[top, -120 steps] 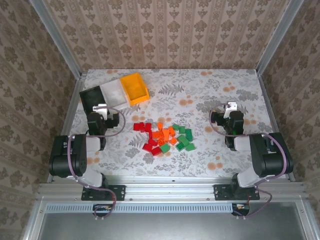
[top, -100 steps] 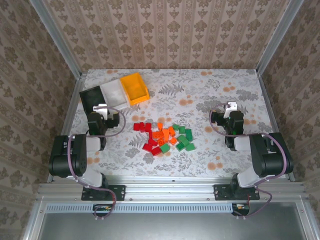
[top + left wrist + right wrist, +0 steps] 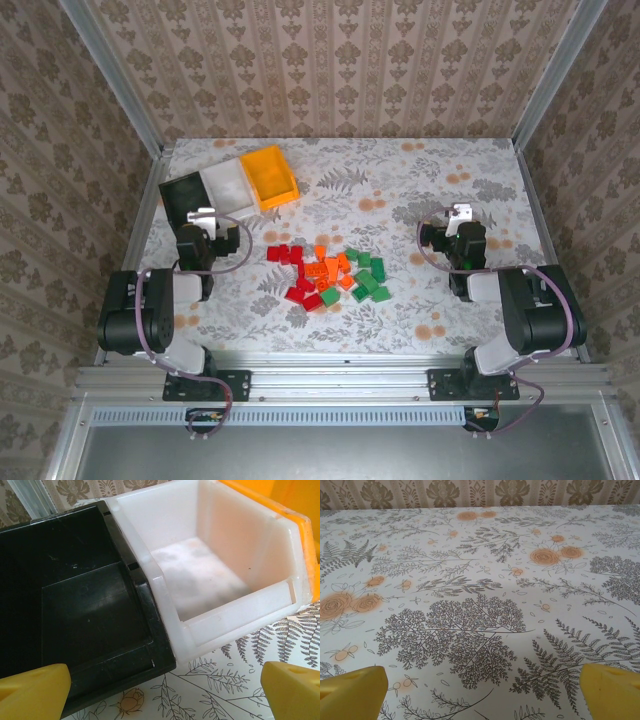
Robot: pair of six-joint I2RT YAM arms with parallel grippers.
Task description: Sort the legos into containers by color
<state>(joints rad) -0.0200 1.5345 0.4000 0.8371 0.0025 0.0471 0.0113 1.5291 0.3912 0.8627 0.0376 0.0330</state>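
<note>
Red, orange, green legos (image 3: 328,277) heaped mid table (image 3: 450,170); containers (image 3: 230,185) far left; left jaws and right jaws wide apart, unladen.

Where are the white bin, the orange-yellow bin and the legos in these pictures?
white bin (image 3: 200,575): left wrist view, on its bare floor.
orange-yellow bin (image 3: 268,172): top external view, on its bare floor.
legos (image 3: 326,270): top external view, on an orange brick in the middle of the pile.

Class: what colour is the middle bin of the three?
The middle bin is white; best in left wrist view.
</note>
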